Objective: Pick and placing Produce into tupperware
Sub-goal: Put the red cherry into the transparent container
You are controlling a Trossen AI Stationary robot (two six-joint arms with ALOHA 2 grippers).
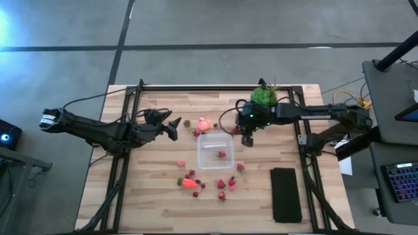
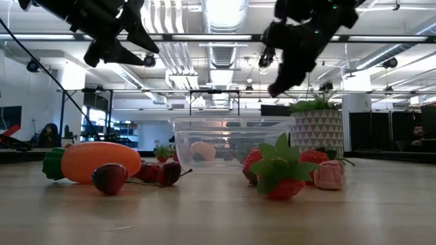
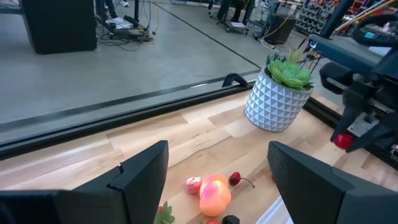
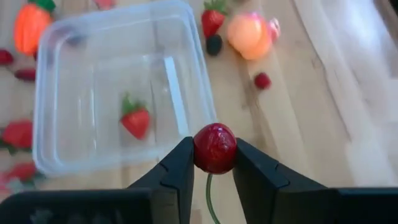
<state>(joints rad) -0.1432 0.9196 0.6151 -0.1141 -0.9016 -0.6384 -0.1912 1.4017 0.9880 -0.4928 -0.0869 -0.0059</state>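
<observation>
A light wooden table [image 1: 157,196] filled the overhead view, with a dark robot arm reaching in from each side. A flat black slab [image 1: 285,194] lay near the table's right edge. A green potted plant [image 1: 264,95] in a white patterned pot stood at the far edge, close to the right arm.

The clear tupperware [image 1: 215,150] sat open near the table's middle, holding one red strawberry [image 4: 135,119].

The left gripper [image 1: 174,126] hung above the table to the left of the tupperware, its fingers spread wide and holding nothing. The right gripper [image 4: 214,163] hovered in the air just beside the tupperware's right far corner, its two fingers pinching a dark red cherry [image 4: 215,147] whose green stem hung down.

The rest of the produce was scattered on the wood. A pink-orange round fruit [image 1: 204,123] lay just behind the tupperware with small berries near it. An orange carrot [image 1: 189,183] lay in front of the tupperware, with red strawberries [image 1: 221,184] scattered around it.
</observation>
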